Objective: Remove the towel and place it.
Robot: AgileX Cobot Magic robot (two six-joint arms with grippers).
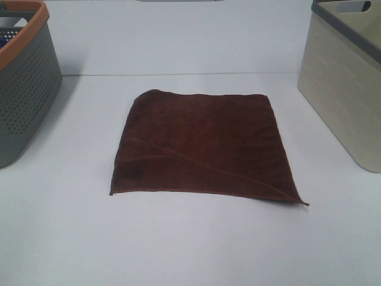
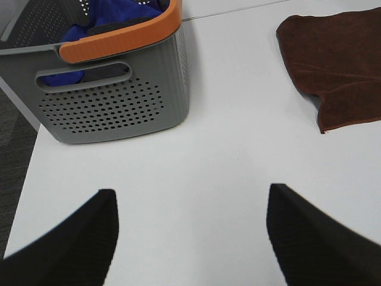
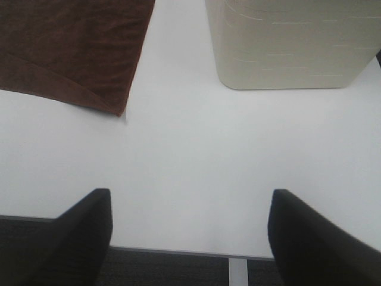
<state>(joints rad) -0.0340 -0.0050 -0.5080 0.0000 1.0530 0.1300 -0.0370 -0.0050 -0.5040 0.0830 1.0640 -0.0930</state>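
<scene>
towel [image 1: 202, 143] lies flat on the white bench [image 1: 190, 244], between the two baskets and touching neither. it is dark reddish-brown, roughly square, with one layer folded over so a diagonal crease runs across it toward the near corner, stitched hem visible along the near edge. grey perforated basket [image 1: 24, 89] with an orange rim sits well apart from the towel on one side, blue cloth [image 2: 119, 12] inside it in the left wrist view. beige basket [image 1: 345, 101] with a dark grey rim sits well apart from the towel on the other side. left tool [image 2: 190, 238] hovers over bare bench between the grey basket and the towel, fingers [image 2: 77, 238] spread wide, holding nothing. right tool [image 3: 190, 238] is over the bench edge near the towel's corner and the beige basket, fingers [image 3: 315, 238] spread wide, also holding nothing. neither tool touches the towel.
</scene>
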